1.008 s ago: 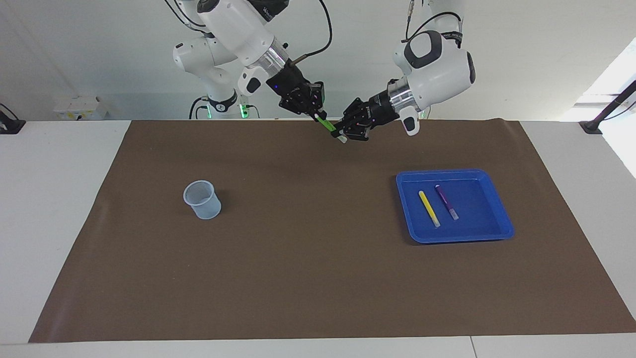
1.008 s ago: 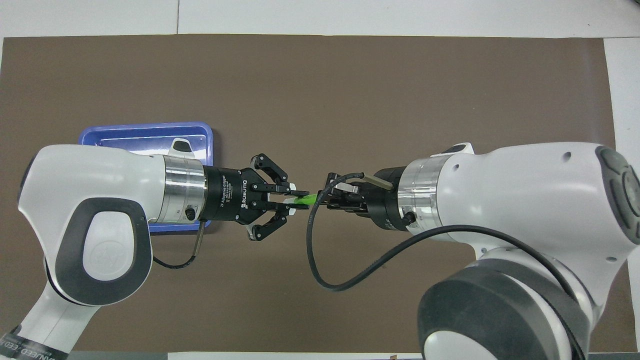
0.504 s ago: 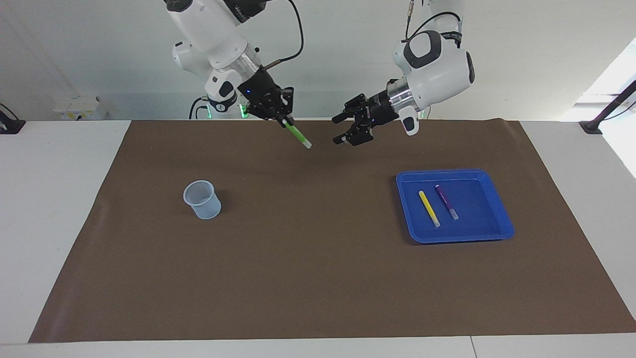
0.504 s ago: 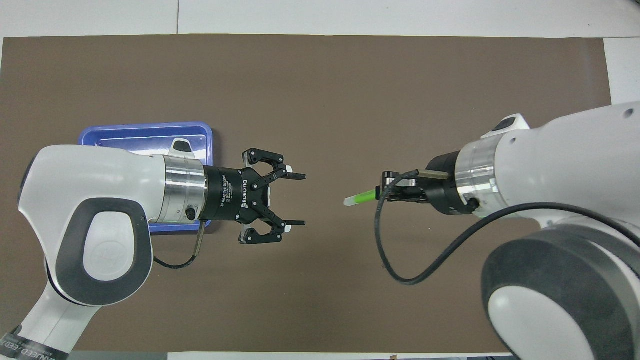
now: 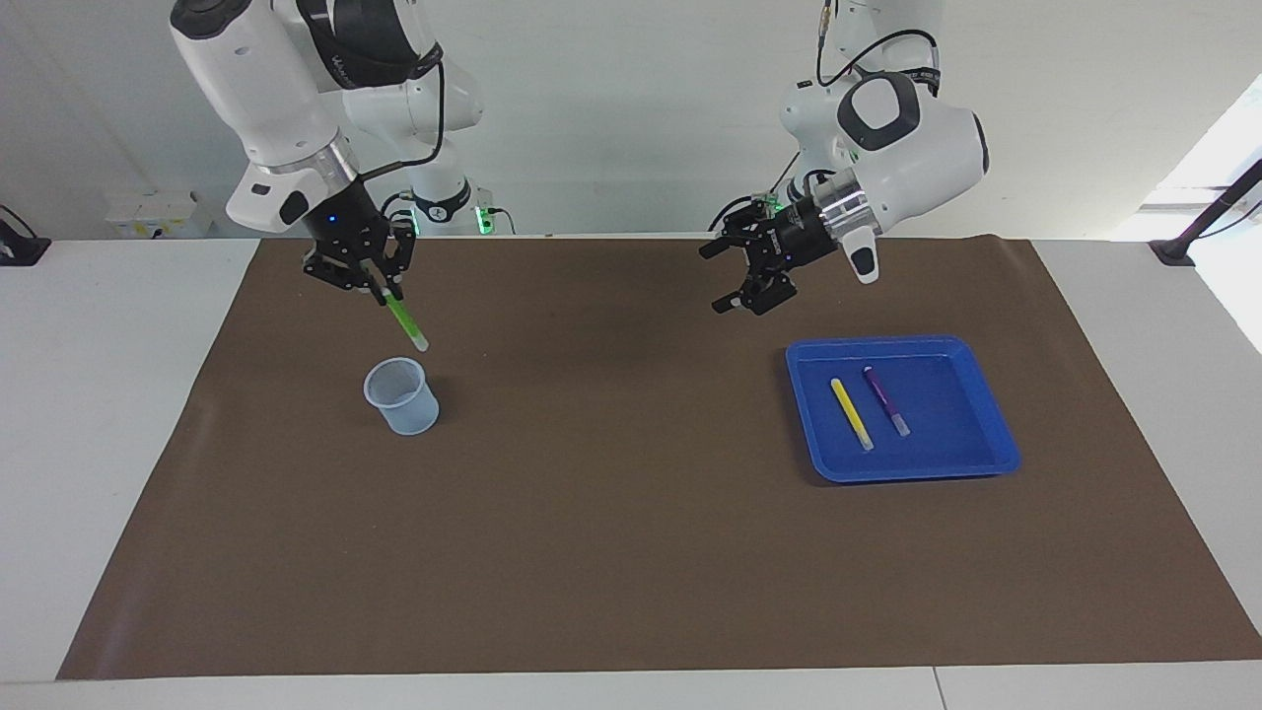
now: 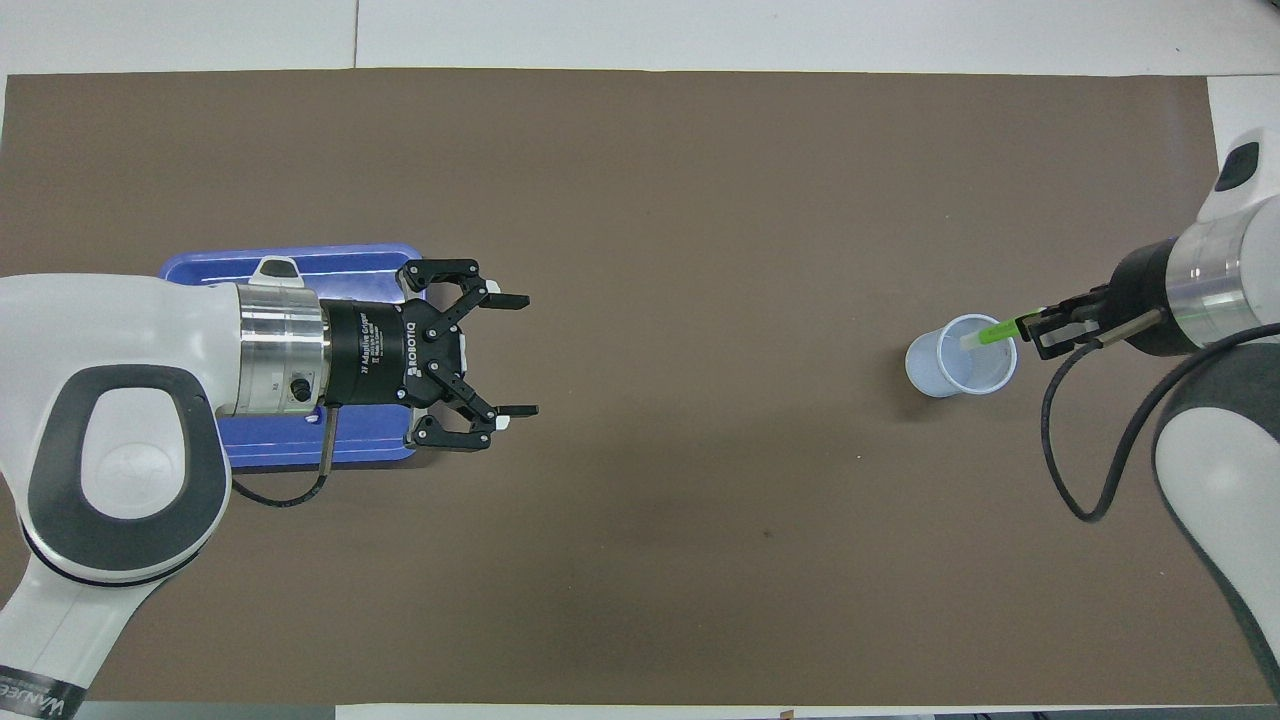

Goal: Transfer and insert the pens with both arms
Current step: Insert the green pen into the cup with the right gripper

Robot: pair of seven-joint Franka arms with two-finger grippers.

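My right gripper [image 5: 383, 293] [image 6: 1022, 330] is shut on the green pen [image 5: 405, 321] [image 6: 985, 336]. It holds the pen tilted, pale end down, just above the rim of the clear plastic cup [image 5: 402, 396] [image 6: 958, 356]. My left gripper [image 5: 728, 278] [image 6: 512, 355] is open and empty, in the air over the mat beside the blue tray [image 5: 946, 463] [image 6: 300, 262]. The yellow pen [image 5: 851, 414] and the purple pen [image 5: 885, 401] lie side by side in the tray. In the overhead view my left arm hides both of them.
A brown mat [image 5: 631, 552] [image 6: 640, 170] covers the table. The white bases of my arms, with green lights [image 5: 449, 202], stand at the robots' end. White table shows at both ends of the mat.
My right gripper has carried the green pen from mid-table toward the right arm's end, to above the cup. My left gripper let go, opened and drew back toward the tray.
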